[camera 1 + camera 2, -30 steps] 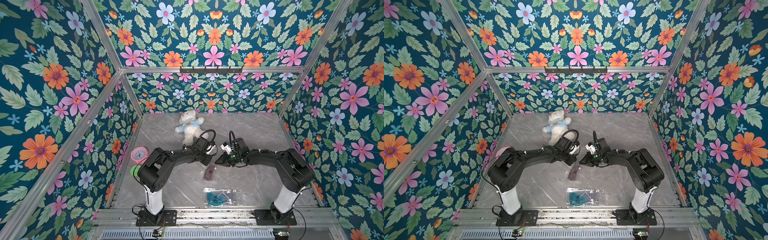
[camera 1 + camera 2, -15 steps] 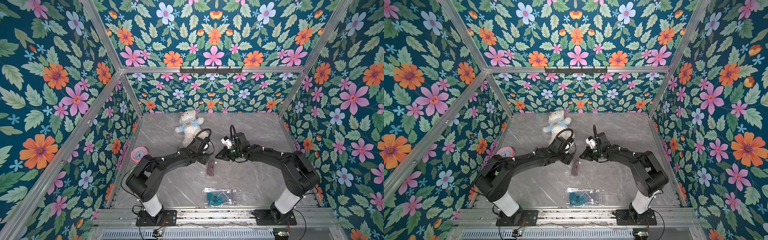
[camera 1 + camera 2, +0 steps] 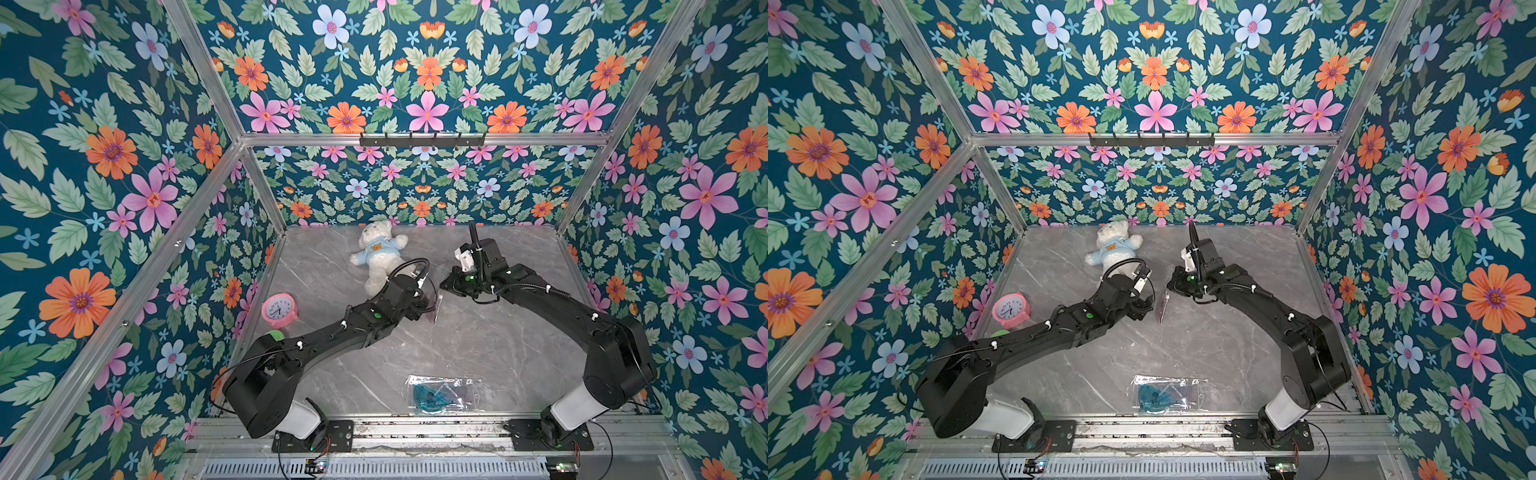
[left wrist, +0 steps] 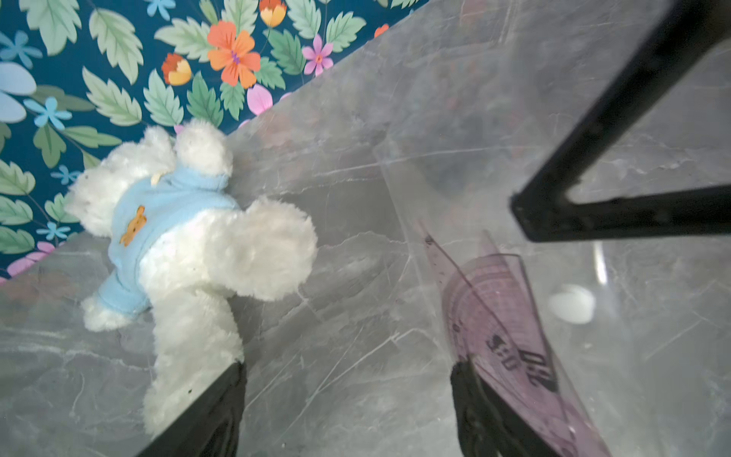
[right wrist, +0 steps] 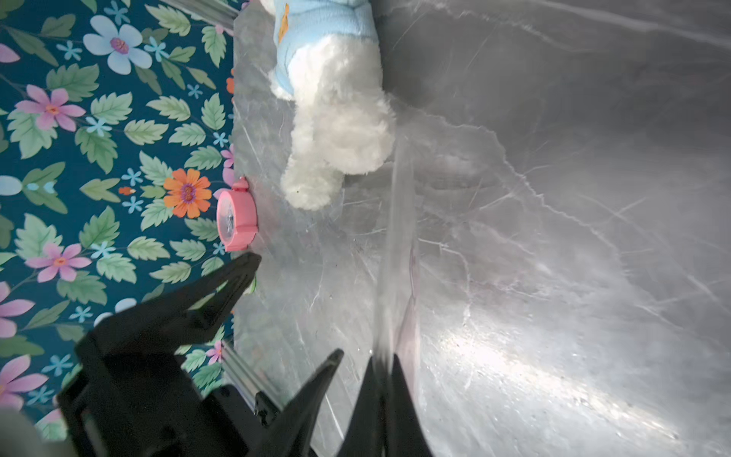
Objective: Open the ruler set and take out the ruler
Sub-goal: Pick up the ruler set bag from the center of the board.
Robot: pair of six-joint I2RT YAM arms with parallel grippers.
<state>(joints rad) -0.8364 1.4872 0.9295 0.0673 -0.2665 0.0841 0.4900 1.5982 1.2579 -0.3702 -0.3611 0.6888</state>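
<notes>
The ruler set [image 3: 436,308] [image 3: 1161,308] is a clear plastic sleeve with purple rulers inside, hanging edge-on above mid-table. My right gripper [image 3: 446,286] [image 5: 381,372] is shut on the sleeve's upper edge [image 5: 397,237]. In the left wrist view the purple protractor [image 4: 498,316] shows through the plastic. My left gripper [image 3: 424,306] [image 4: 348,395] stands open just left of the sleeve, with only bare table between its fingers. One of its fingers [image 4: 474,411] lies against the sleeve's side. I cannot make out a single ruler apart from the set.
A second clear sleeve with teal rulers [image 3: 440,395] [image 3: 1162,395] lies flat near the table's front edge. A white teddy bear [image 3: 378,257] lies at the back, close behind the left gripper. A pink alarm clock [image 3: 278,309] stands by the left wall.
My left gripper has opened wider. Both grippers and the sleeve have moved toward the back of the table, and the sleeve now hangs from the right gripper alone.
</notes>
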